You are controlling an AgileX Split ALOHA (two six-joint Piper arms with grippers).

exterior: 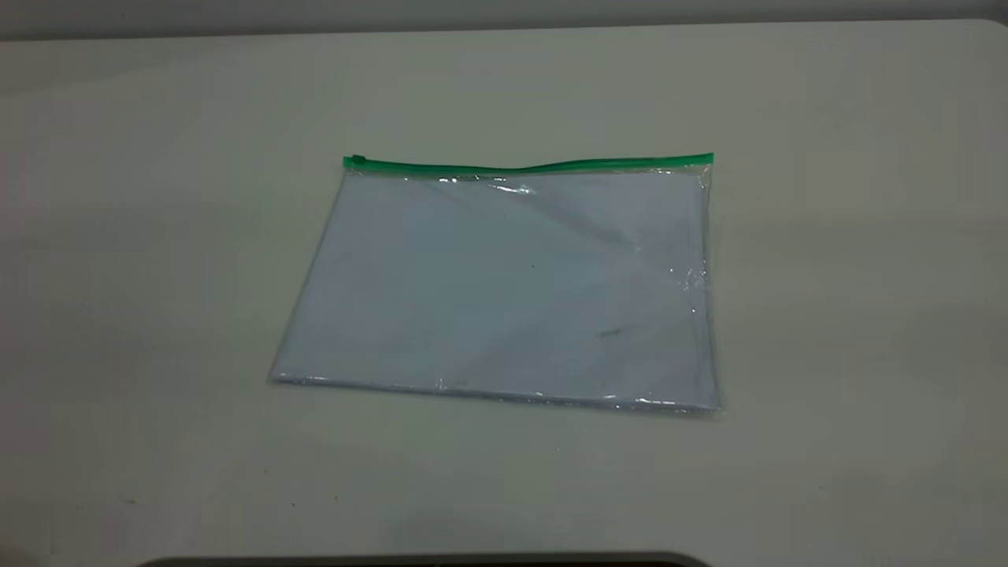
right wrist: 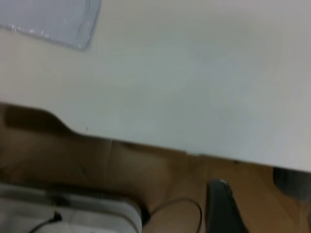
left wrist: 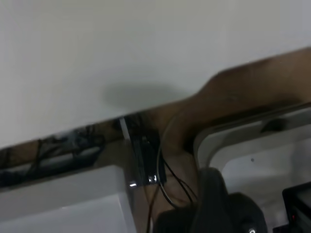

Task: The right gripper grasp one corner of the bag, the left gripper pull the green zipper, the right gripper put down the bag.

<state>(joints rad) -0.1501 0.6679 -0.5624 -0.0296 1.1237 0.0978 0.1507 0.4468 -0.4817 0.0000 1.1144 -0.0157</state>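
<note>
The bag [exterior: 504, 287] is lying flat on the table [exterior: 866, 315], near its middle in the exterior view, pale sheets showing through the clear plastic. The zipper [exterior: 528, 165] is running along the bag's far long edge, with the slider [exterior: 358, 161] sitting at the far-left corner of the bag. A slight ripple is lifting the strip near its midpoint.

Neither arm is showing over the bag. I am seeing one corner of the bag [right wrist: 73, 29] in the right wrist view, well apart from the camera, with bare table between and the table edge beyond. A dark shape at that picture's margin may be part of the right gripper, but I cannot tell whether its fingers are spread or pressed together. The left wrist view is showing only table edge, cables and rig parts, no bag; a dark mass at its margin could be the left gripper, fingers likewise not readable.

My reading: step one is not yet begun; both arms are sitting off the bag.

Next move, as I judge it: I am bringing the right gripper in over a corner of the bag, probably the far-right one, opposite the slider, so the left has a clear pull. The plastic is lying flat, so getting a finger under the edge is looking like the hard part.
</note>
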